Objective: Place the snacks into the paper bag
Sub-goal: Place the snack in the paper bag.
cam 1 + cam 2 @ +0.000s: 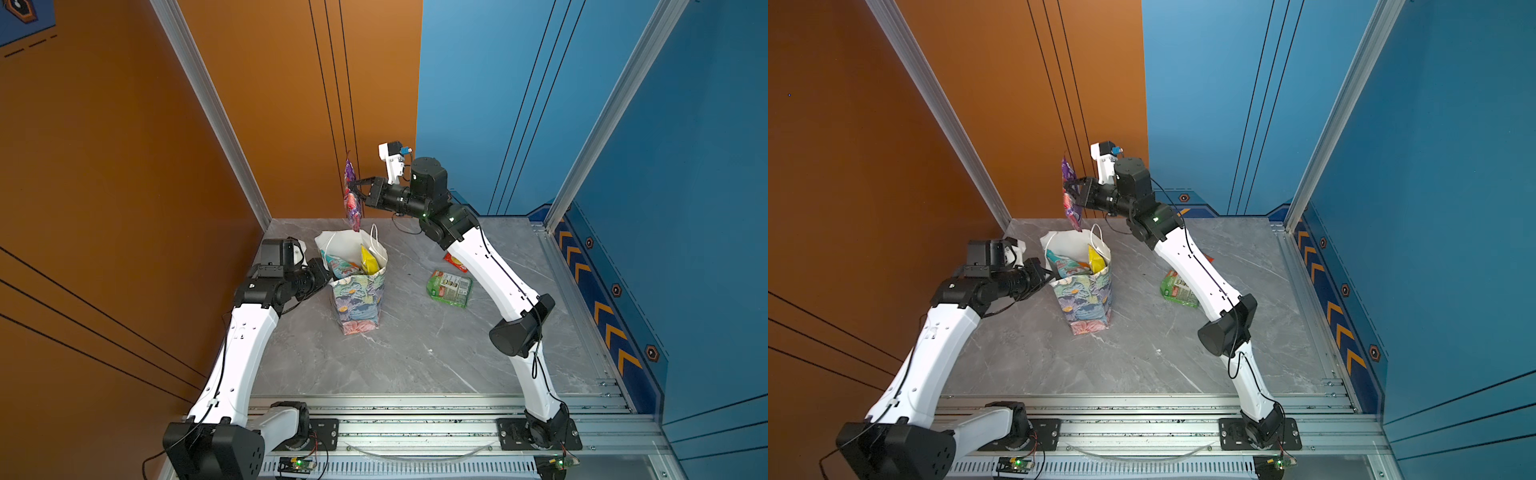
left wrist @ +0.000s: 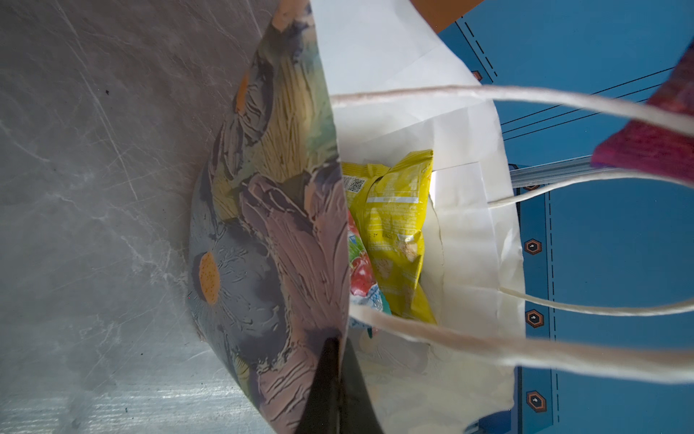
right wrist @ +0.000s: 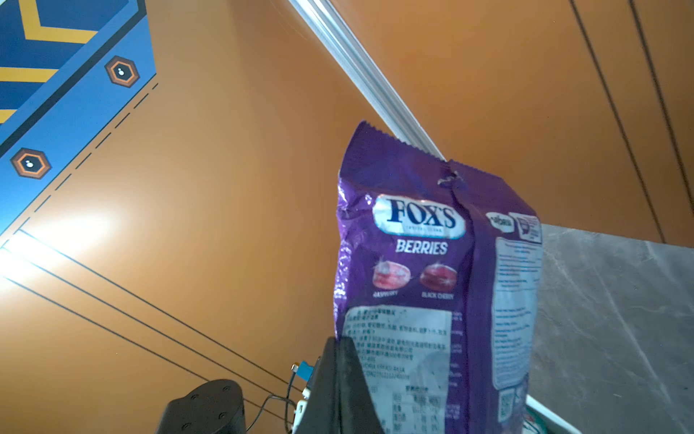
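The flower-print paper bag (image 1: 357,299) (image 1: 1084,299) stands upright and open at mid-table. My left gripper (image 1: 328,274) (image 2: 335,340) is shut on its near rim; the printed wall (image 2: 270,225) bulges outward. Inside sit a yellow packet (image 1: 369,261) (image 2: 394,225) and a teal one (image 1: 343,266). Above the bag's mouth hangs the purple FOX'S Berries packet (image 1: 352,203) (image 3: 432,263), upright, with my right gripper (image 1: 353,193) (image 3: 336,340) shut on its side edge. Its lower tip is just over the bag's back rim.
A green packet (image 1: 449,289) (image 1: 1177,291) lies flat on the grey marble table, right of the bag. A small red packet (image 1: 455,262) shows partly from under my right forearm. The bag's white cord handles (image 2: 563,101) stick up across the opening. The orange wall stands close behind.
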You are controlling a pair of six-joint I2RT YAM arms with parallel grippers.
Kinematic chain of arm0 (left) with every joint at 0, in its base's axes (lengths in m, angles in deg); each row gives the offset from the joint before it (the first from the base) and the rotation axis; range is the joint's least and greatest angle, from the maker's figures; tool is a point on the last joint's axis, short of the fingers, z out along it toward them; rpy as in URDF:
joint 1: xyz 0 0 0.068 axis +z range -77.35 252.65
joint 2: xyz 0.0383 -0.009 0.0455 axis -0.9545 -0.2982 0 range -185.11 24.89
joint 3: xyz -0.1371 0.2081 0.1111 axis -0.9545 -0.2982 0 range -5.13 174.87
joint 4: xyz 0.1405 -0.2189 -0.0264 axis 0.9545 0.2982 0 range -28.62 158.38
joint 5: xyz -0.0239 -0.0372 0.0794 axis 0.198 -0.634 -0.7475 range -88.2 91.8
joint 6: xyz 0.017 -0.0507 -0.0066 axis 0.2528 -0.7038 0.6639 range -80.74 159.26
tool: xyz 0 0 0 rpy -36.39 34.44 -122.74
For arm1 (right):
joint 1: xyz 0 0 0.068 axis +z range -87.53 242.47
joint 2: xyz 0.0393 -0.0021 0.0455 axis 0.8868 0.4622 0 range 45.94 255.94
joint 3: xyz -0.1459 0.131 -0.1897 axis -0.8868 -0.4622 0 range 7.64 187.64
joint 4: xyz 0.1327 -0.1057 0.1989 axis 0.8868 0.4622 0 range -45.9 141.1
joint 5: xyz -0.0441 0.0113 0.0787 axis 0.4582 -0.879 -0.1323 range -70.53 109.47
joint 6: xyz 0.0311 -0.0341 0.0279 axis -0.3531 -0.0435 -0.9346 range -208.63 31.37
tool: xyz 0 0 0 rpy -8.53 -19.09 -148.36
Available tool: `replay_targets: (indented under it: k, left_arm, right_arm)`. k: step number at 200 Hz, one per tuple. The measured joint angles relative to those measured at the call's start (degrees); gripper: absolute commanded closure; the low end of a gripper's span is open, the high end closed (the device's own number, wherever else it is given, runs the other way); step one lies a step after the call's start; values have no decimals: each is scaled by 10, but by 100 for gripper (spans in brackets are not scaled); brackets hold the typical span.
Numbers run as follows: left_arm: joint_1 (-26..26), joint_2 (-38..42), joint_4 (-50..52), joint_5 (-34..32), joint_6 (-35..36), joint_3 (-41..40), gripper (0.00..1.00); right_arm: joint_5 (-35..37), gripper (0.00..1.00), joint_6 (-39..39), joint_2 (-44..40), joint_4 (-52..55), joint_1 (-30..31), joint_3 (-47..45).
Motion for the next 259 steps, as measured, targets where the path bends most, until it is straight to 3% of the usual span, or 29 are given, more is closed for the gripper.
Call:
replay_targets:
  k: [54,148,259]
  left_arm:
    - [1,0,0,0,0,0,100]
    - [4,3,2,0,0,-1,100]
    - [4,7,2,0,0,-4,100]
  right_arm:
    - [-41,100,-2,-14,47,9,-35]
    - [-41,100,23,-112,69,20,-205]
    - [-33,100,29,-127,77,20,-309]
